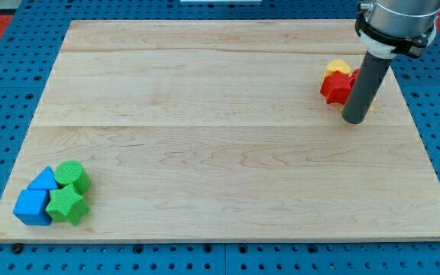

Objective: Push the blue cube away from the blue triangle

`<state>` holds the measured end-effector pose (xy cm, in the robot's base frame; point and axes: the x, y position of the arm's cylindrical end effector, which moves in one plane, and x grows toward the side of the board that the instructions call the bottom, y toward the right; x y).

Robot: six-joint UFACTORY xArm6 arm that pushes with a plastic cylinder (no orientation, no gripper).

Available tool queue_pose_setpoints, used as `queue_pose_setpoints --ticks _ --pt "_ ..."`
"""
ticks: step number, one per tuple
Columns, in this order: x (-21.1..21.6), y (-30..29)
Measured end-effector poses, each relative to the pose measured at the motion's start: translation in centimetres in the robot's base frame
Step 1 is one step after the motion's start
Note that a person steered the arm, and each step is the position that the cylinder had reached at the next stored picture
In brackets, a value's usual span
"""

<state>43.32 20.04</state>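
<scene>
Four small blocks sit bunched in the wooden board's corner at the view's bottom left, and two of them are my business: the blue cube, lowest and furthest to the view's left, and the blue triangular block just above it, the two touching. A green cylinder and a green star-shaped block press against them on the view's right side.

My tip, the bare end of a dark rod with nothing to open or close, rests on the board near the view's top right. It stands right beside a red block, whose shape I cannot make out, and a yellow block partly hidden behind it. It is well apart from both blue pieces.

I judge the task has not begun; the step in hand is the approach. The next move calls for crossing the open board toward the cluster and getting my tip between the cube and the triangle. From there I would push the cube toward the view's bottom or left. The edges are close, so the push should be short, and the green star should stay undisturbed.
</scene>
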Motion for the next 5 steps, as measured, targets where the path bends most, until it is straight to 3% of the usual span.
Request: queue_pose_setpoints --ticks 2,3,5 --pt "-0.3 1.7" --pt "-0.4 -2.2" --pt "-2.5 -17.9"
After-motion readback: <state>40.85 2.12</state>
